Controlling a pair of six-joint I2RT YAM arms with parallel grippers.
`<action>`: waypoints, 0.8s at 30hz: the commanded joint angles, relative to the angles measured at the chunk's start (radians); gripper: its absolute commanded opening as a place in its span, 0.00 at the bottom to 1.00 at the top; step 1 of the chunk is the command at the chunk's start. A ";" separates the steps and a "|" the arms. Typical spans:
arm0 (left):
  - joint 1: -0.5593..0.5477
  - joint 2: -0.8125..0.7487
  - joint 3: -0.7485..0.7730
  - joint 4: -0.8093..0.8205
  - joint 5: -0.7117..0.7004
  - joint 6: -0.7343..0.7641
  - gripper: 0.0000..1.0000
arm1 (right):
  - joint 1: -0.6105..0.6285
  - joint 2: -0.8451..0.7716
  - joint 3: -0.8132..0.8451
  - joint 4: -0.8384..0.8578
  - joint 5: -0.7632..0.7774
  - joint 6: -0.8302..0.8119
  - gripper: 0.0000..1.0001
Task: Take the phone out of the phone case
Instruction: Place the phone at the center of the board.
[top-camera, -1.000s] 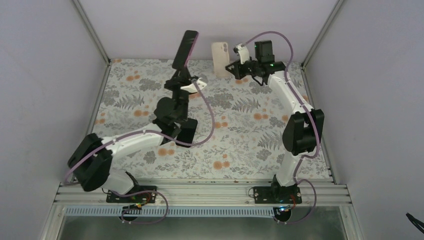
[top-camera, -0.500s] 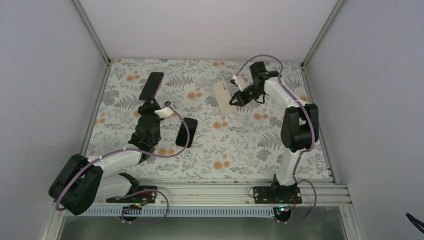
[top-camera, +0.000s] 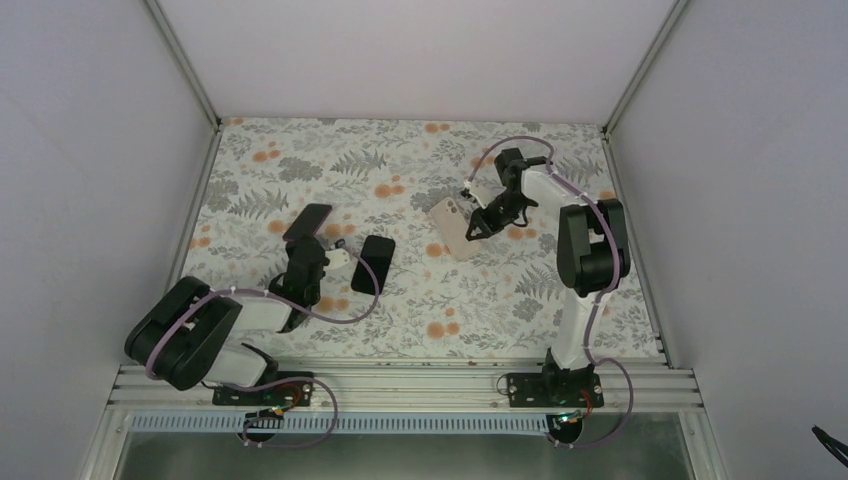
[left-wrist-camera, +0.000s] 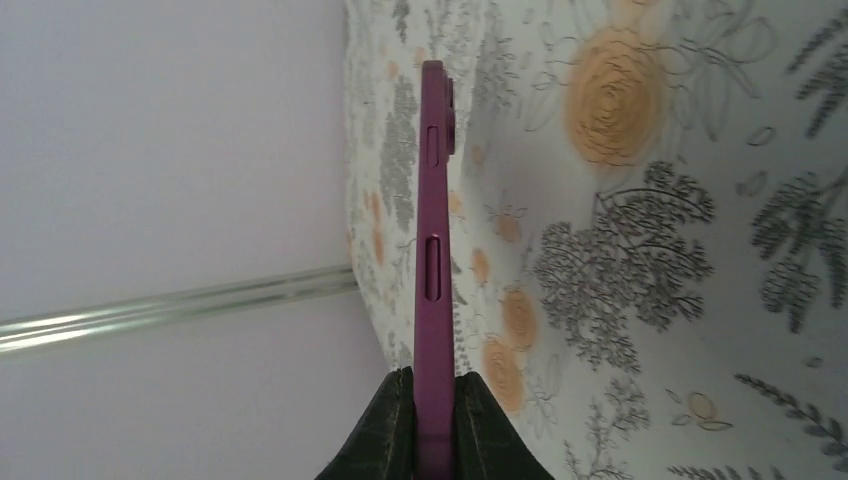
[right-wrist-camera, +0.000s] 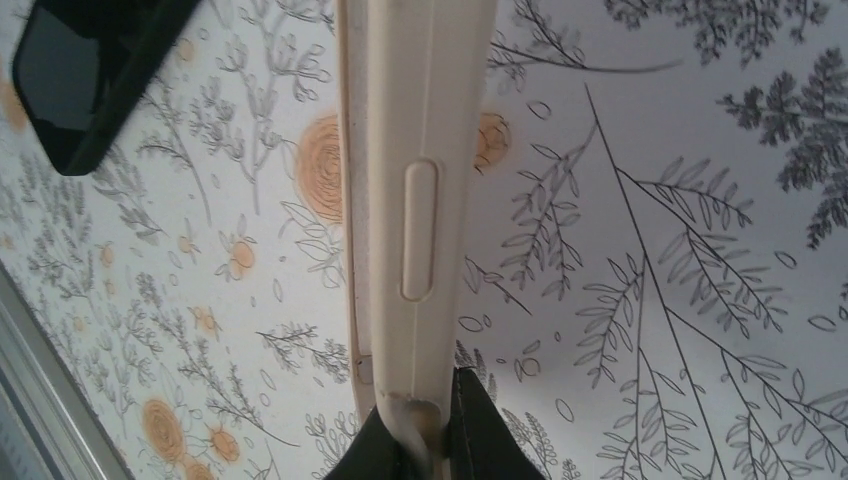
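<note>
My left gripper (top-camera: 311, 240) is shut on the end of a purple phone case (top-camera: 308, 221) and holds it low over the mat at the near left. In the left wrist view the case (left-wrist-camera: 433, 240) is edge-on between the black fingers (left-wrist-camera: 385, 440). My right gripper (top-camera: 479, 224) is shut on a cream phone case (top-camera: 451, 224), tilted low over the mat right of centre. In the right wrist view its edge (right-wrist-camera: 415, 170) runs up from the fingers (right-wrist-camera: 480, 430), and the corner is bent at the grip. A black phone (top-camera: 373, 263) lies flat on the mat between the arms, also in the right wrist view (right-wrist-camera: 85, 70).
The floral mat (top-camera: 400, 300) covers the table. White walls with metal corner posts (top-camera: 183, 60) close it in on three sides. A metal rail (top-camera: 400, 385) carries both arm bases at the near edge.
Both arms have come down from high at the back. The left brought the purple case down to the near left, the right brought the cream case down toward the mat's middle. The black phone stayed put.
</note>
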 joint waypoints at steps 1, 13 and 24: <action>-0.006 -0.061 0.011 -0.113 0.051 -0.068 0.15 | -0.011 0.027 -0.001 -0.018 0.069 0.007 0.12; 0.004 -0.307 0.452 -1.308 0.648 -0.406 0.64 | 0.040 -0.128 0.058 0.009 0.529 0.017 0.66; 0.219 -0.403 0.905 -1.521 0.807 -0.479 1.00 | 0.454 -0.132 0.080 0.230 0.509 0.015 0.82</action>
